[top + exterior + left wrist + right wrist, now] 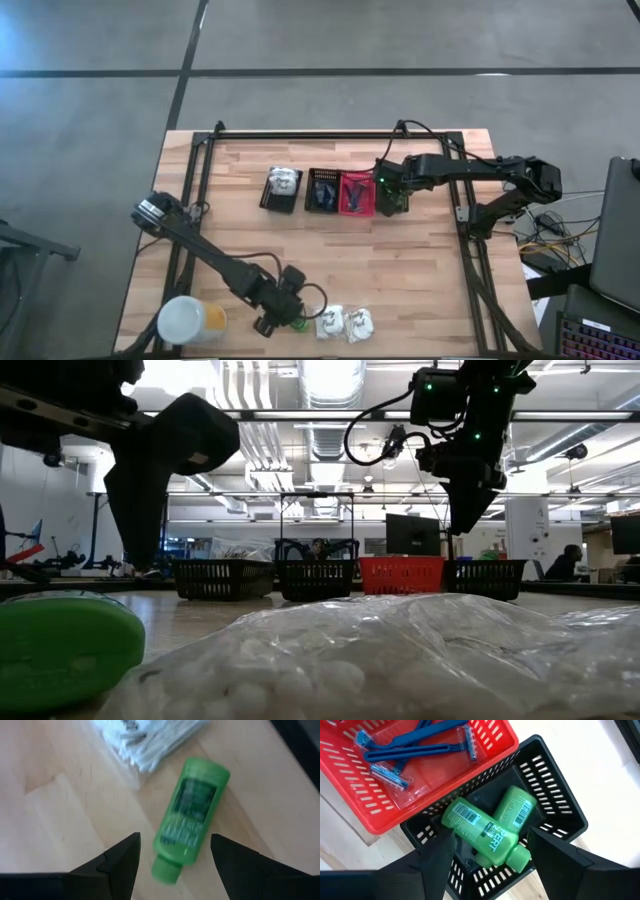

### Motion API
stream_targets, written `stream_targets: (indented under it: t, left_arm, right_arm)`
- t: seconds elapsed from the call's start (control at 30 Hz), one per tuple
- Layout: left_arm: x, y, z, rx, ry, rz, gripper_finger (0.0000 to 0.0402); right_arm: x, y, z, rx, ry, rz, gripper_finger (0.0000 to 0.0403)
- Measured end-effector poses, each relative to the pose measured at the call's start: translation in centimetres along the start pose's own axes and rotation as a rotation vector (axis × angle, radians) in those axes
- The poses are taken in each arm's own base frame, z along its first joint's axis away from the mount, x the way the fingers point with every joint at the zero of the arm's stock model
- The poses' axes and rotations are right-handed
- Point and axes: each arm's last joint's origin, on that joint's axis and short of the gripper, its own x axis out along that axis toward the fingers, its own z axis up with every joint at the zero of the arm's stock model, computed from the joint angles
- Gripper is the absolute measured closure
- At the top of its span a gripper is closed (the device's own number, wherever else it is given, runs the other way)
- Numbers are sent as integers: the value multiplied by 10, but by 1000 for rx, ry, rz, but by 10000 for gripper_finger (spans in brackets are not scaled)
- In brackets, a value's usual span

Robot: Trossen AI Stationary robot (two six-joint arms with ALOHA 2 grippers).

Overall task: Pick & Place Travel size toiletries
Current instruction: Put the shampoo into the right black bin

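A small green bottle (190,815) lies on its side on the wood table near the front edge, next to white crinkly packets (345,323). My left gripper (175,840) hovers open above it, one finger on either side of the bottle's cap end, touching nothing. At the far side, my right gripper (490,832) hangs open over the rightmost black mesh basket (560,795). Two green bottles (490,827) lie crossed on that basket's floor. Blue razors (420,750) lie in the red basket (380,815) beside it.
Several small baskets (323,175) stand in a row at the table's far middle; the leftmost (281,207) holds white packets. A large round yellow container with a white lid (190,322) stands at the front left. A black frame (190,180) edges the table.
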Motion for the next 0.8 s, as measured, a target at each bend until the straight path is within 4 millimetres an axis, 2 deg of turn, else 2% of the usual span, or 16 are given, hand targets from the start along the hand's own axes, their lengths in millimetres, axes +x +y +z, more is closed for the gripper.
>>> stream_targets:
  t: [0.2,0.5,0.8]
  left_arm:
    - [12,0,-6,-11,-98,0,156]
    - [19,-1,-20,-35,-51,-22,156]
    - [19,-1,-18,4,-83,-13,156]
  right_arm:
    - [0,0,0,22,0,0,163]
    - [0,0,0,21,1,-1,142]
    - [0,0,0,21,2,-1,124]
